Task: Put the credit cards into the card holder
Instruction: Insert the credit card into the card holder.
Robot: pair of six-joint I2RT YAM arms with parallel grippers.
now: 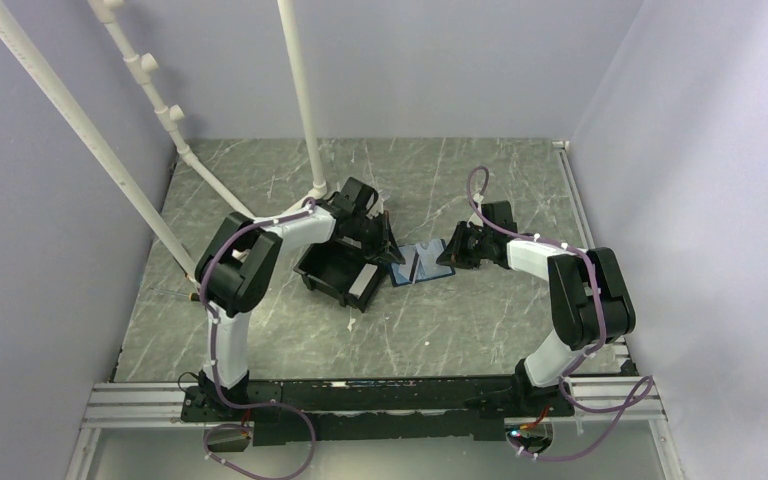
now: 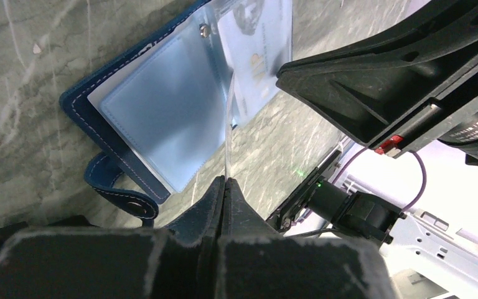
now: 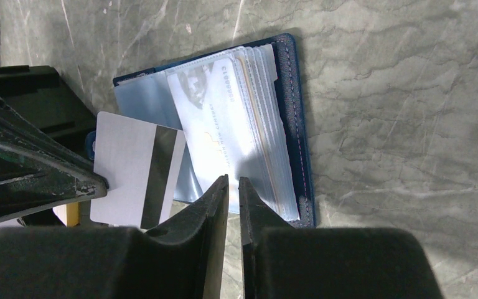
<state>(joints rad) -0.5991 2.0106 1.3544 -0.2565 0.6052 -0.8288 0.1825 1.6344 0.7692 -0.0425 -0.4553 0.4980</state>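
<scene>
From above, the open card holder (image 1: 418,266) lies flat on the grey worktop (image 1: 460,330) in the middle of the frame, just right of a black bin (image 1: 338,275). The left fingers (image 1: 385,245) reach it from the left and the right fingers (image 1: 453,250) from the right. In the left wrist view the left fingers, at bottom centre, are pressed together on a thin white card (image 2: 227,124). The card is seen edge-on, rising toward the holder's clear sleeves at upper left. In the right wrist view the card sits at lower left with a dark stripe across it, at the lower left corner of the holder's left page. The right fingers, at bottom centre, stand narrowly apart over the lower edge of the sleeves. One sleeve holds a pale card with a portrait (image 3: 208,118).
</scene>
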